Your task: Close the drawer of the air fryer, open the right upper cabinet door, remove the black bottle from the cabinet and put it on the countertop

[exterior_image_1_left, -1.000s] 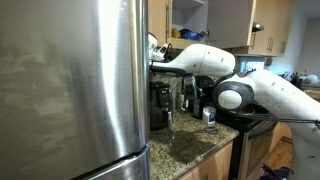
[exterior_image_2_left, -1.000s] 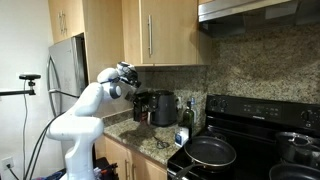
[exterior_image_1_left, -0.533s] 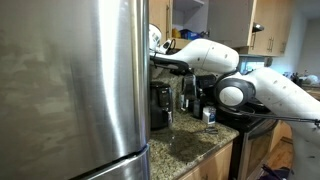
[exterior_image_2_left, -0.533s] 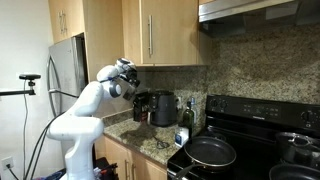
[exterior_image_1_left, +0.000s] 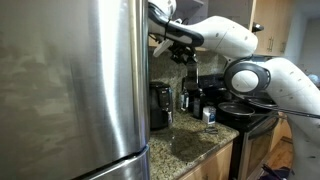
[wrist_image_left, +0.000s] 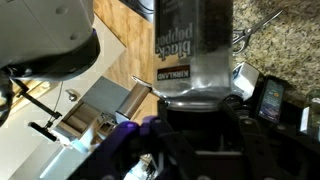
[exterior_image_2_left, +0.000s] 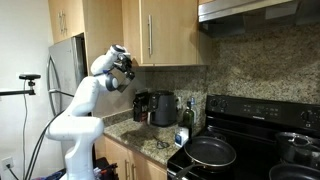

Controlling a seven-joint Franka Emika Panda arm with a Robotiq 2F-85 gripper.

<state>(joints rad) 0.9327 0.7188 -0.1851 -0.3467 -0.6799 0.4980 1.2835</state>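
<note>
- One slim dark bottle, black-labelled: clamped in my jaws, well above the speckled brown granite tabletop.
- Done, seemingly: bottle fetched.
- Left: set it on that tabletop.

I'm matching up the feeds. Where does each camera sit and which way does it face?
Exterior view: beside the steel fridge, looking along the countertop; shows the arm and hand.
Exterior view: across the kitchen, facing the cabinets and stove; shows the whole arm.
Wrist view: on the wrist, looking down past the black bottle gripped in the hand.
Shared: all three show the countertop; both exterior views show the arm.
</note>
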